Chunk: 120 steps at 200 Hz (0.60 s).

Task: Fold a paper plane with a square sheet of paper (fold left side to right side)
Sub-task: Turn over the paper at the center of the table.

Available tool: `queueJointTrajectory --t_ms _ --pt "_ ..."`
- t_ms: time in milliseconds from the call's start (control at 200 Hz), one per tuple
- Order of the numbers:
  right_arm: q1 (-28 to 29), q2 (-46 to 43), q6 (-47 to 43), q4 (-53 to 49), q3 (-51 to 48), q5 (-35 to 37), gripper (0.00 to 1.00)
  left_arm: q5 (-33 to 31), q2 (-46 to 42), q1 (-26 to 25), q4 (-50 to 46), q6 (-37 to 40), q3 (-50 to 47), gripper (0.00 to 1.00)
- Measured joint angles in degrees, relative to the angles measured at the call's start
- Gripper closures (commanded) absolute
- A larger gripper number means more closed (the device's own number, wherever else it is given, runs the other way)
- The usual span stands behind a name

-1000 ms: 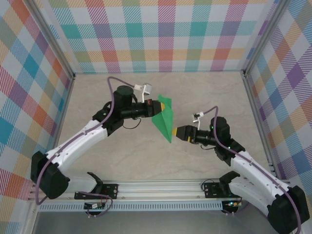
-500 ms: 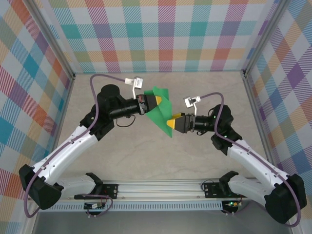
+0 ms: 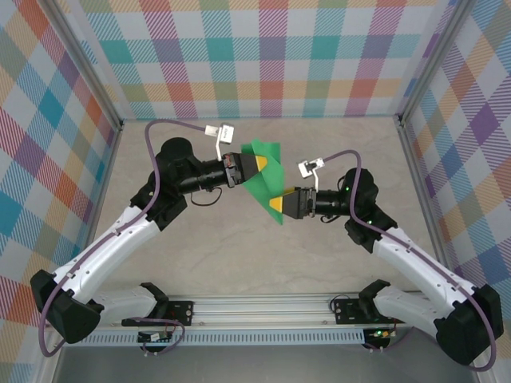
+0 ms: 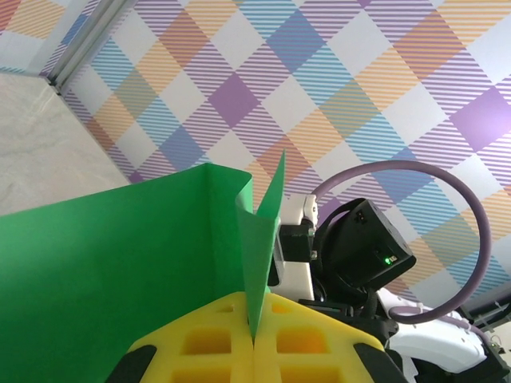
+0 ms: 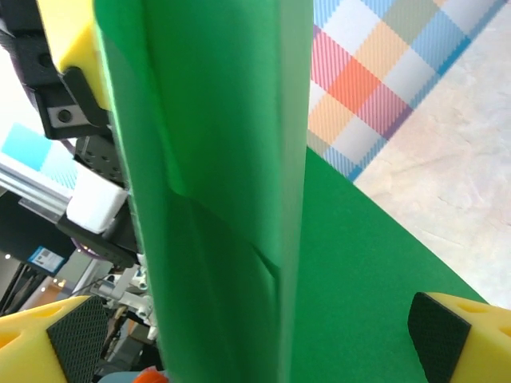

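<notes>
Sheet: the thin bright green sheet of paper (image 3: 264, 186) is hanging in the air between the two arms, clear of the beige marbled tabletop (image 3: 207, 247); from above it is reading as a pointed wedge, tip aimed at the near edge

Left gripper: the left gripper (image 3: 259, 165) is pinching the sheet's upper part; on its wrist camera the yellow fingers (image 4: 319, 319) are pressed together, with a green edge caught in the seam between them

Right gripper: the right gripper (image 3: 277, 205) is sitting at the lower tip; its black-padded fingertips (image 5: 435, 327) are standing wide apart with the folded paper (image 5: 231, 175) running between them, so the jaws are spread and nothing is clamped here

Done so far: creases are already showing; a flap is standing up off the main panel (image 4: 120, 263), and a long straight fold is running down the sheet in the right wrist view

Left to do: by my reading this is mid-fold; the shape is looking broad and loose, not a slim dart, so the sides are needing to be brought together and pressed flat
</notes>
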Motion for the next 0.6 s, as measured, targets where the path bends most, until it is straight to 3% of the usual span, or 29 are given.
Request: queueJointTrajectory --t_ms 170,315,600 --pt "-4.07 -5.42 -0.96 -4.76 -0.76 0.83 0.0 -0.04 -0.66 0.0 -0.63 0.22 0.0 0.96" --pt "-4.94 -7.08 1.55 -1.79 -3.82 -0.31 0.0 -0.02 -1.4 0.0 -0.63 0.22 0.0 0.96" --pt "0.59 -3.19 6.03 4.11 -5.64 -1.49 0.0 0.02 -1.49 0.0 -0.61 0.2 0.0 0.96"
